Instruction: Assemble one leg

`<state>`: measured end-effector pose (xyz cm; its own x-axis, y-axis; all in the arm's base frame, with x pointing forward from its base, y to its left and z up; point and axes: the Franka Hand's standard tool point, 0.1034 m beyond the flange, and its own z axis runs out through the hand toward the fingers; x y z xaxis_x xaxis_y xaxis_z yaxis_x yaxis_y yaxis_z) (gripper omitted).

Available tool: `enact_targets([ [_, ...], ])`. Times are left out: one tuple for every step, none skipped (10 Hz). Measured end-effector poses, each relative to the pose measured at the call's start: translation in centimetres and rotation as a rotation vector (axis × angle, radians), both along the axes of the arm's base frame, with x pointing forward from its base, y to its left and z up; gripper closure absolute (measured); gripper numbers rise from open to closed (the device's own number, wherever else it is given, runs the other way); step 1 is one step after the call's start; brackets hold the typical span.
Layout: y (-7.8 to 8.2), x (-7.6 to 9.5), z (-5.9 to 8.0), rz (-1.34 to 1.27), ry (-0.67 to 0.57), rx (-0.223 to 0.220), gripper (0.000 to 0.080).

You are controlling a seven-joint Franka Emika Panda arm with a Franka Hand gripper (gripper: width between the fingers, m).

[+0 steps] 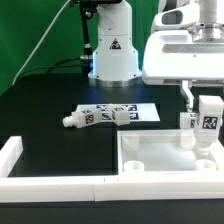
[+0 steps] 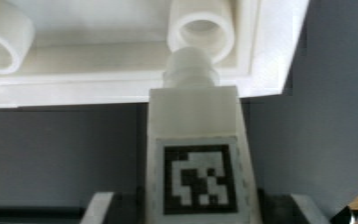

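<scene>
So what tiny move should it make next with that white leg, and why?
Probably ease the leg straight toward the round socket in the white tabletop: the gripper holds it, and its narrow tip sits just short of that socket, roughly lined up.

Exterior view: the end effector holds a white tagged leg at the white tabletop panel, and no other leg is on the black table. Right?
No: the exterior view shows a second white leg on the black table at the marker board. The end effector holds the white tagged leg at the white tabletop panel.
</scene>
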<state>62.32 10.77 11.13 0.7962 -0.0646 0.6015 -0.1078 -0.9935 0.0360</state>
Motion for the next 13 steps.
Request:
enact_targets([
  [-0.1, -0.1, -0.3, -0.003, 0.004, 0.001, 0.0512],
  [0.1, -0.1, -0.7, 0.001, 0.008, -0.001, 0.0512],
  [0.2, 0.1, -0.8, 0.003, 0.006, -0.003, 0.0512],
  [0.4, 0.0, -1.0, 0.005, 0.007, -0.003, 0.0512],
  [0.8, -0.1, -1.4, 0.004, 0.011, -0.003, 0.0512],
  [0.8, -0.1, -1.6, 0.005, 0.013, -0.006, 0.0512],
  [0.8, 0.1, -1.7, 0.007, 0.007, -0.008, 0.0512],
  [1.1, 0.3, -1.8, 0.011, -0.001, -0.009, 0.0512],
  [1.4, 0.2, -2.1, 0.015, 0.004, -0.010, 0.0512],
  [1.3, 0.1, -2.5, 0.015, 0.008, -0.014, 0.0512],
  [1.2, 0.1, -2.8, 0.015, 0.007, -0.019, 0.0512],
  [1.1, 0.0, -3.0, 0.018, 0.005, -0.023, 0.0512],
  [0.9, 0.0, -3.1, 0.022, -0.001, -0.029, 0.0512],
])
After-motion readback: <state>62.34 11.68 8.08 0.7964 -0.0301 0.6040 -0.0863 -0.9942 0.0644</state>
